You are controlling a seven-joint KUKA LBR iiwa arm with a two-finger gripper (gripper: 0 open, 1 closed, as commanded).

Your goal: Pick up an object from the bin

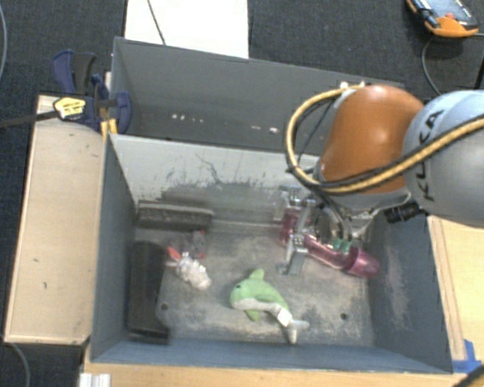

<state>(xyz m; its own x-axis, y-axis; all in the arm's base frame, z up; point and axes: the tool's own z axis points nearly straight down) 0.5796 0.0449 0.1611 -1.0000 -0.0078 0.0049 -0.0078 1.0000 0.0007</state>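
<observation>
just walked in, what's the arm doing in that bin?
The KUKA arm reaches into the grey bin from the right. Its end effector is down low at a magenta tube-shaped object lying right of the middle of the floor. Whether it has a grip on it cannot be told. The green plush toy, small white item, black block and dark bar lie apart from it.

The bin [234,102] is matt grey metal, its floor scuffed. The green toy [257,297] looks like soft plush, the magenta tube [357,262] glossy plastic, the black block [145,294] matt. The orange cover [364,137] is smooth and shiny.
</observation>
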